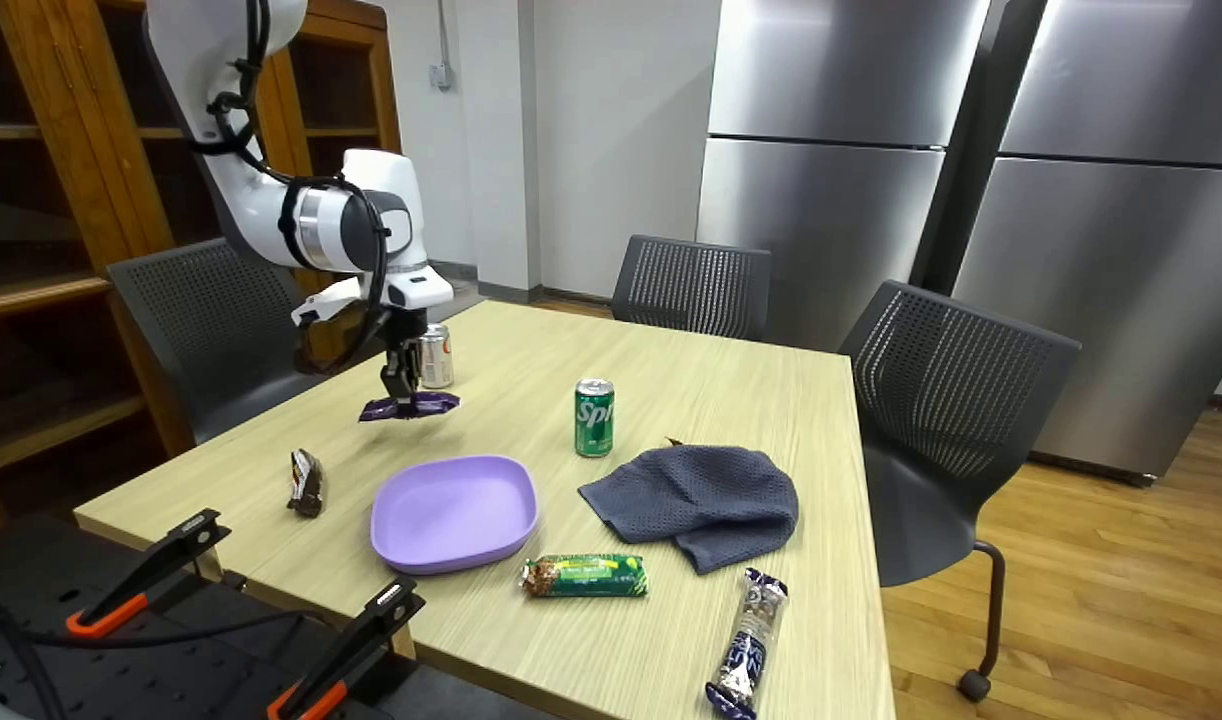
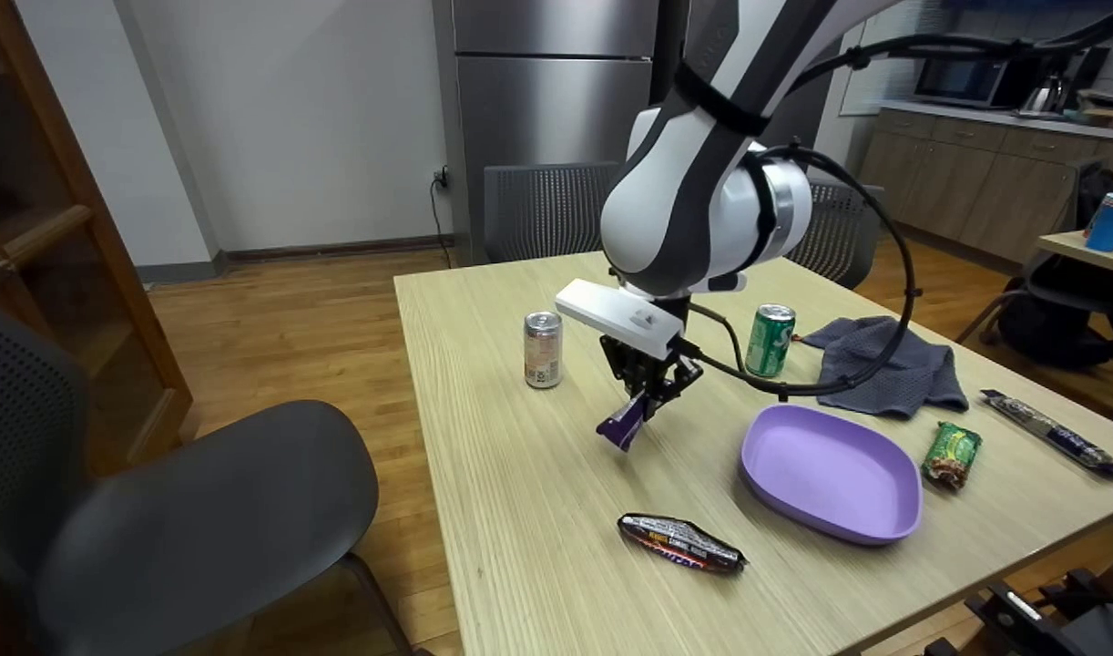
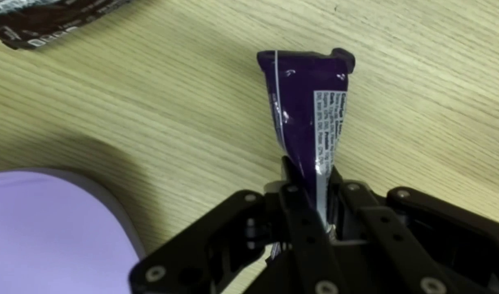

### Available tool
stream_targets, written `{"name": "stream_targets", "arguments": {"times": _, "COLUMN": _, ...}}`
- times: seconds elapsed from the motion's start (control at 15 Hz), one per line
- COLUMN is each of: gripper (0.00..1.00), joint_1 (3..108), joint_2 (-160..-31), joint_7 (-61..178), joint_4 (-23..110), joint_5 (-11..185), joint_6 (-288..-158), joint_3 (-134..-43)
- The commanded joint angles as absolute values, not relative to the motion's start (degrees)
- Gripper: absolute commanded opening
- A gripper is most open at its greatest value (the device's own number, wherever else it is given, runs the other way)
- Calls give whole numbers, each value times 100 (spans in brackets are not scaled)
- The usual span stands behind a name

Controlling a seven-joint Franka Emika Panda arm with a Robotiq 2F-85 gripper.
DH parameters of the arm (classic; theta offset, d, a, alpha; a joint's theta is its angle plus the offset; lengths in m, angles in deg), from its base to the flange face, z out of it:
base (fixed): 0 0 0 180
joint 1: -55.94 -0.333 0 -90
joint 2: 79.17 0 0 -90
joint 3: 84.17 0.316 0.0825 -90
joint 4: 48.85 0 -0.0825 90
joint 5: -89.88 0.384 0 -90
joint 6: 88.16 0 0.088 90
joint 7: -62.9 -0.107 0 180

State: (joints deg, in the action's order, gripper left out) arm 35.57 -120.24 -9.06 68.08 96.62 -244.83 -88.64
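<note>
**Bent low over the worktop (image 1: pixel 531 350), pinching a purple bar (image 3: pixel 304 104)**

At the back, two steel fridges (image 1: pixel 821 200), with dark chairs (image 1: pixel 961 390) set around the worktop. Hanging in from the top of both exterior views with the white arm (image 2: pixel 652 219): slanted downward, then bent sharply near its end, with the tool (image 3: pixel 310 173) pointed almost straight down. Sharing the worktop with a slate-blue cloth (image 1: pixel 706 500), crumpled, and a shallow purple plate (image 1: pixel 456 510) near it. Surrounded also by the green can (image 1: pixel 593 420), upright, with "Spri" legible in white, and by the pale can (image 2: pixel 543 351), upright near the tool, with print too small to read. Smaller again, with print too fine to read, the navy-and-silver bar (image 1: pixel 749 645) and, just beside the plate, the green bar (image 1: pixel 584 576); then the brown bar (image 2: pixel 682 544), with lettering too blurred to trust. Clamped on the purple bar from both sides, about its middle, over the worktop between the pale can and the brown bar; contact with the worktop hard to judge. In the wrist view, on the wrapper's white panel (image 3: pixel 329 126) of small print, "Protein" legible.
</note>
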Motion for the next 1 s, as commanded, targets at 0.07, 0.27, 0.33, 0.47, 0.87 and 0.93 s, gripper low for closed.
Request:
{"name": "stream_targets", "arguments": {"times": 0.07, "gripper": 4, "joint_1": 3636, "joint_2": -11410, "joint_7": -701, "joint_4": 7349, "joint_5": 9533, "joint_6": -24279, "joint_3": -8891}}
{"name": "stream_targets", "arguments": {"times": 0.27, "gripper": 4, "joint_1": 3726, "joint_2": -11166, "joint_7": -487, "joint_4": 7613, "joint_5": 9433, "joint_6": -24163, "joint_3": -8921}}
{"name": "stream_targets", "arguments": {"times": 0.33, "gripper": 4, "joint_1": 3731, "joint_2": -11096, "joint_7": -438, "joint_4": 7700, "joint_5": 9378, "joint_6": -24131, "joint_3": -8967}}
{"name": "stream_targets", "arguments": {"times": 0.47, "gripper": 4, "joint_1": 3745, "joint_2": -10975, "joint_7": -344, "joint_4": 7854, "joint_5": 9217, "joint_6": -24052, "joint_3": -9067}}
{"name": "stream_targets", "arguments": {"times": 0.87, "gripper": 4, "joint_1": 3972, "joint_2": -10753, "joint_7": 52, "joint_4": 8244, "joint_5": 8872, "joint_6": -24083, "joint_3": -9249}}
{"name": "stream_targets", "arguments": {"times": 0.93, "gripper": 4, "joint_1": 4005, "joint_2": -10732, "joint_7": 124, "joint_4": 8293, "joint_5": 8830, "joint_6": -24086, "joint_3": -9275}}
